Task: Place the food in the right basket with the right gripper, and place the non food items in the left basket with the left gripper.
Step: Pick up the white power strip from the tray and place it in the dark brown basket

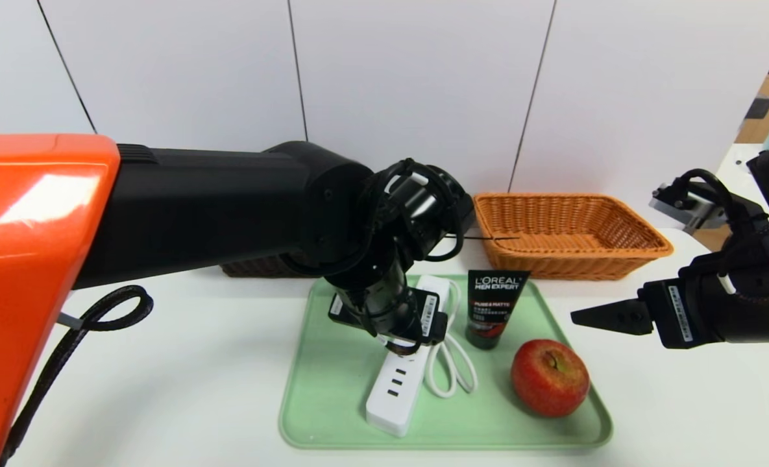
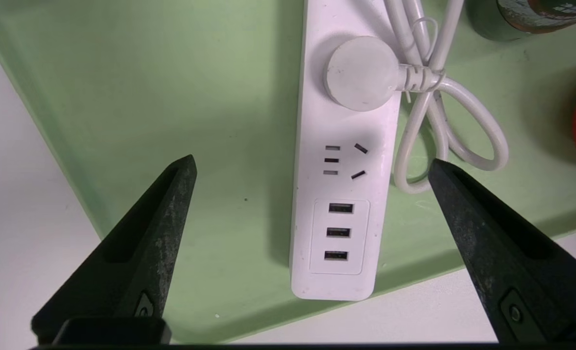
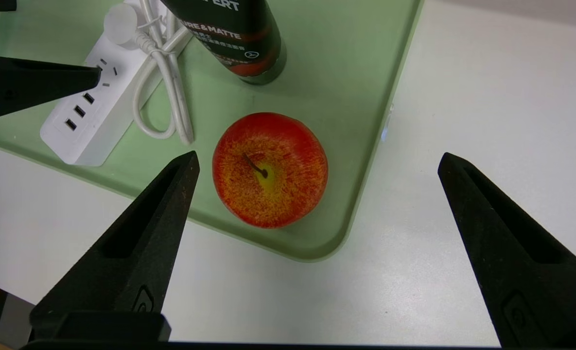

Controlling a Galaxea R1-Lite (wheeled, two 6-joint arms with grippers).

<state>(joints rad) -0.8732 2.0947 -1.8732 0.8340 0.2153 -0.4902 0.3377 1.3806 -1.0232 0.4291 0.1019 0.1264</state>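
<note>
Left claw (image 2: pixel 313 164) wide open, empty, over white plastic power strip (image 2: pixel 339 189) at tray middle, likely to straddle it; right claw (image 3: pixel 319 158) wide open, empty, near round red apple (image 3: pixel 270 170), tray's near right, probably for pickup.

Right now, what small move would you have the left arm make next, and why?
Probably lower the left end effector and then close it on the power strip: its fingers stand open on either side of the strip, which lies on the tray and is a non-food item.
</note>
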